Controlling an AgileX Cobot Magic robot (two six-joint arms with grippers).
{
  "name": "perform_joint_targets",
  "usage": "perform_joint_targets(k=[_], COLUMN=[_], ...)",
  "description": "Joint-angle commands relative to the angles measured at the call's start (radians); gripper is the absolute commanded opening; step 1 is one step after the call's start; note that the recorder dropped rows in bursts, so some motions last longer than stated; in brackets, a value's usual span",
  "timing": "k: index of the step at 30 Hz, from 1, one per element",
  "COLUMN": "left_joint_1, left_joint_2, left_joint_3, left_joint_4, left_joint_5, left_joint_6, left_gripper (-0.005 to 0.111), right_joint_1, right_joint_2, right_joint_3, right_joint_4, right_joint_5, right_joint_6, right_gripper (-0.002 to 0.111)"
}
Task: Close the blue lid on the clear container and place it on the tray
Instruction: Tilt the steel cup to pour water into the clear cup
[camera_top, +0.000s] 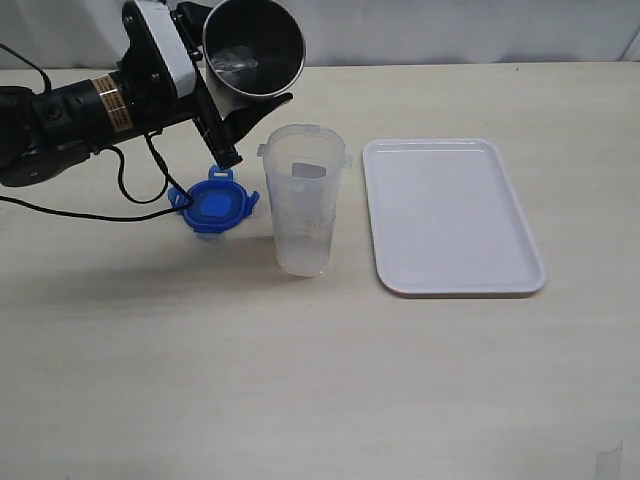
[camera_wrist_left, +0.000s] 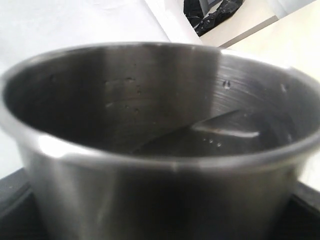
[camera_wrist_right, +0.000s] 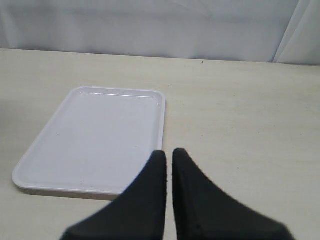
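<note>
A pale beige table stands before a white draped backdrop, evenly lit.

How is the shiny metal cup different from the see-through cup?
The steel cup is shiny grey metal, while the clear container is see-through plastic. The steel cup is up in the air and tipped sideways, while the clear container stands upright on the table. Both are round and open, with no lid on. The blue lid lies on the table beside the clear container.
</note>
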Motion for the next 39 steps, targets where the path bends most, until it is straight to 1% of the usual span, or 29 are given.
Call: perform_joint_targets(k=[1,4,12,39], left_joint_1=[-0.001,-0.001,-0.001,-0.001], left_joint_2=[-0.019,-0.019,-0.019,-0.019], left_joint_3=[-0.013,-0.013,-0.013,-0.013], left_joint_4=[-0.035,-0.035,-0.035,-0.035], left_joint_5=[-0.053,-0.038,-0.045,-0.043], left_joint_6=[0.060,0.097,0.103,0.230], left_gripper=[0.000,0.000,0.000,0.000], right_joint_1=[-0.003,-0.003,-0.003,-0.003], right_joint_2=[-0.004,-0.004,-0.004,-0.004], right_joint_3=[0.003,0.003,0.003,0.003], right_joint_4=[0.003,0.003,0.003,0.003], right_joint_5=[0.002,0.002,0.002,0.002], right_joint_6=[0.001,0.001,0.001,0.001], right_gripper=[0.004,0.004,0.004,0.004])
